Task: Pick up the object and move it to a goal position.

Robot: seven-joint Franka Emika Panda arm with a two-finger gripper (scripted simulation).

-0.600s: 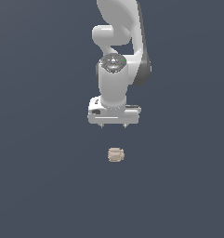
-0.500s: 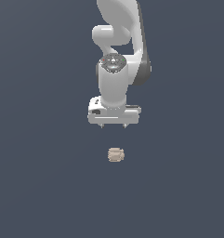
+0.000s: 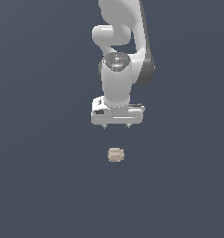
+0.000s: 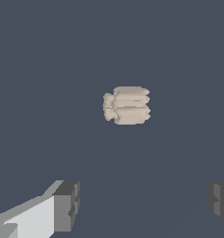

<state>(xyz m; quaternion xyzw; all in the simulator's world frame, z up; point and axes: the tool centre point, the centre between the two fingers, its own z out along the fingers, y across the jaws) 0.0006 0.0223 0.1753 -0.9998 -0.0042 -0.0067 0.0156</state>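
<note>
Only the arm and gripper have moved slightly since the earlier frame: the gripper (image 3: 116,126) hangs with its fingers (image 4: 67,205) spread wide and released, while the beige ribbed object (image 3: 115,155) lies on the bench (image 3: 43,176), apart from them.

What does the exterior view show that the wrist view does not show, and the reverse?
Only the exterior view shows the white arm and the whole gripper above the object, apart from it and not touching.

Only the wrist view shows the object's ribbed, lumpy surface close up, and the dark fingertips set wide apart.

Both views show the small beige object lying alone on the dark ground, and an open gripper that holds nothing.
</note>
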